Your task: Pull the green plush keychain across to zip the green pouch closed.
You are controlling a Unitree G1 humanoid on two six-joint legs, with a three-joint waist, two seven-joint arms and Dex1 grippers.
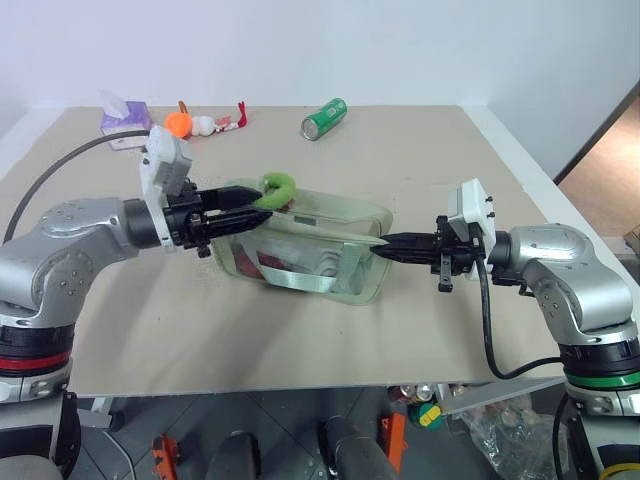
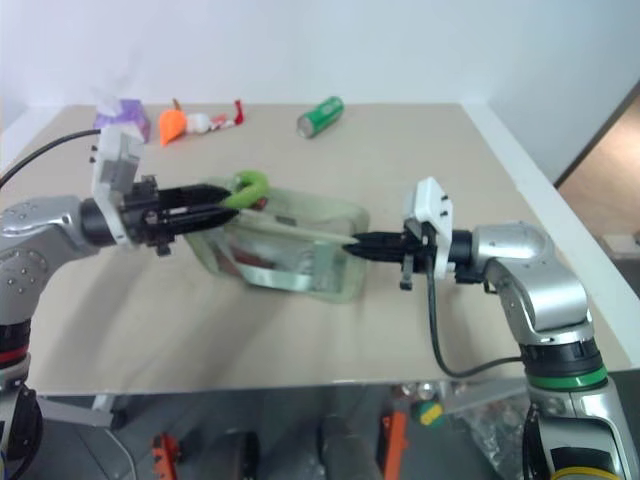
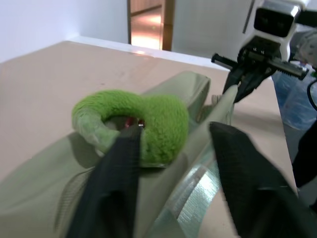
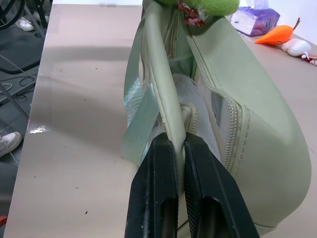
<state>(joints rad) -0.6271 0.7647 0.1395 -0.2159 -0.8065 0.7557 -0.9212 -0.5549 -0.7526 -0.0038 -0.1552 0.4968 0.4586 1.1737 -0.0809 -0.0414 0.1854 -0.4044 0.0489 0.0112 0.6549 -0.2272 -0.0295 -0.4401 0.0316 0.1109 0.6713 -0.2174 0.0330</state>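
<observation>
Crosswise, green pouch long axis spans table; green plush keychain apparently at left end.

Beige table against plain white wall; dark floor below; wooden doorway beyond.

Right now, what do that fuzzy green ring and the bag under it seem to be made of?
The green plush keychain looks like soft synthetic plush: matte, with short fuzzy pile. The green pouch seems to be smooth, matte faux leather or vinyl with stitched seams; its side panels look like clear glossy plastic, since contents show through.
</observation>
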